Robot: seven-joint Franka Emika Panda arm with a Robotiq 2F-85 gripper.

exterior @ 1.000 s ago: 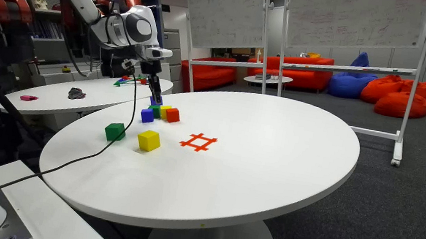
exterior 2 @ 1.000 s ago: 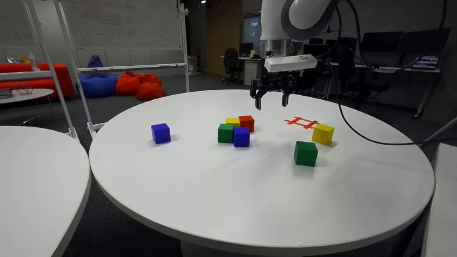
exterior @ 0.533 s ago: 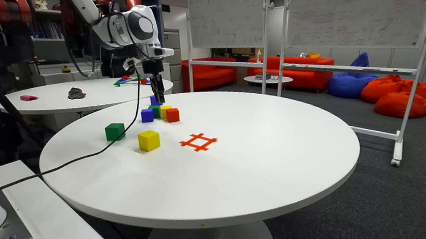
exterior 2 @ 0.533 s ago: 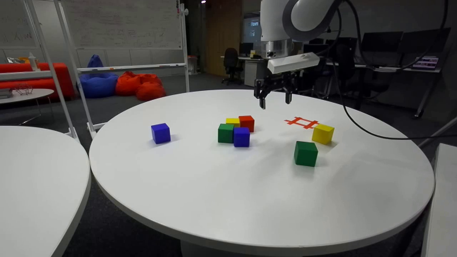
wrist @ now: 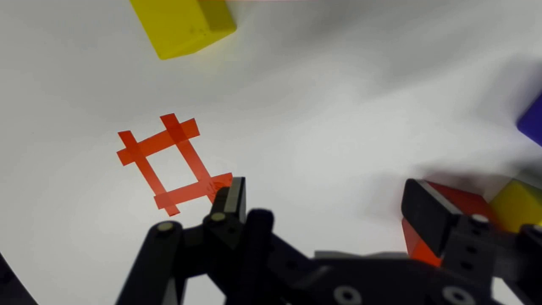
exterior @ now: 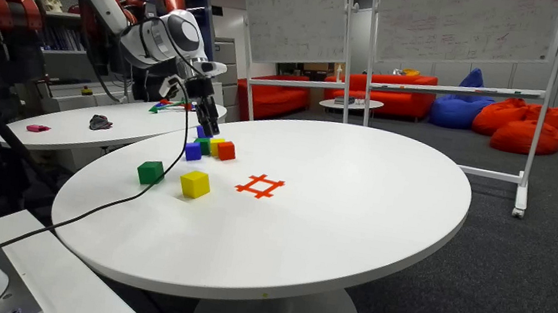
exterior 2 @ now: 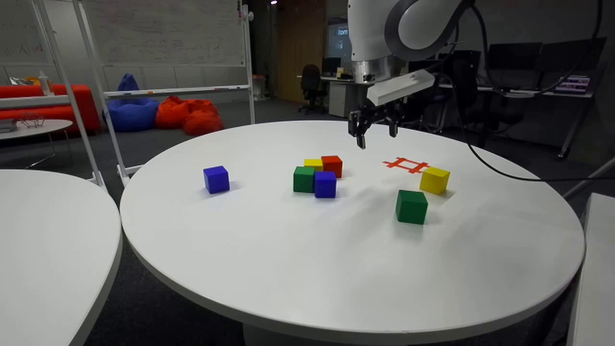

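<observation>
Pincer (exterior 2: 377, 137) wide and empty; I hold it well above the surface (exterior 2: 269, 269), presumably so that it clears the nearby red block (exterior 2: 332, 167), which sits just beside a yellow block (exterior 2: 313, 164).

2 whiteboards (exterior: 295, 19) w/ red sofa (exterior: 404, 106) bhd; dk carpet (exterior: 527, 285).

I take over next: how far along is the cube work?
Looks done: a red cube, yellow cube, green cube and blue cube stand clustered. In hand: nothing; the open gripper hangs above the table. Probably left: the lone yellow cube, lone green cube and lone blue cube, standing apart; the red tape outline frames no cube.
</observation>
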